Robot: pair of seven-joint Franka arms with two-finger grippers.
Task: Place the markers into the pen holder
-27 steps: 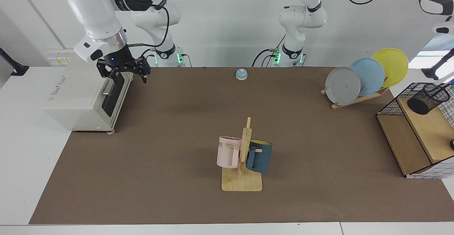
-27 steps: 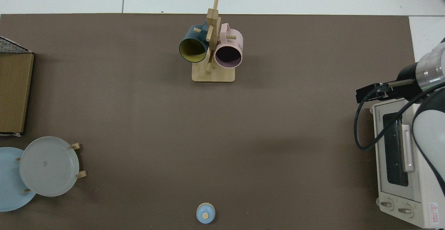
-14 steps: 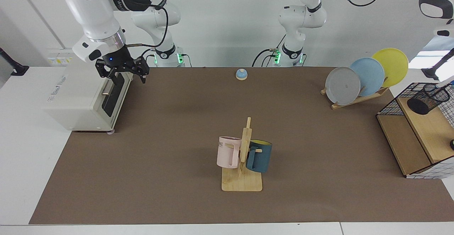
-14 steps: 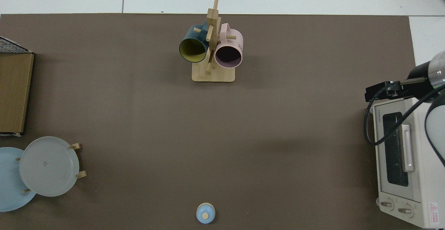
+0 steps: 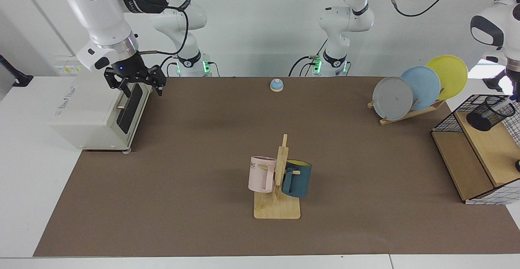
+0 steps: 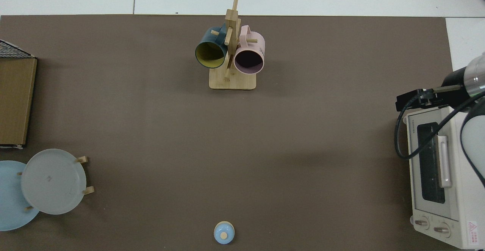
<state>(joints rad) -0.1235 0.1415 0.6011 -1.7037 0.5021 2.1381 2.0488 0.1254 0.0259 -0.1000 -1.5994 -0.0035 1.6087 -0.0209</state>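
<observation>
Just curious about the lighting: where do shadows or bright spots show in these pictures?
Facing view: a faint soft shadow on the brown mat, a bright patch beside the yellow plate; right end effector open above the toaster oven, left end effector at the edge near the pen holder. Top view: the same faint shadow, no glare.

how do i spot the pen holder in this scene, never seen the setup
In the facing view, go to the big black wire-grid basket with wooden shelves at the table's right end. On its upper shelf stands the pen holder, a small black wire-mesh cup leaning over. Unlike the solid pink mug and dark blue mug mid-table, it is see-through mesh.
</observation>
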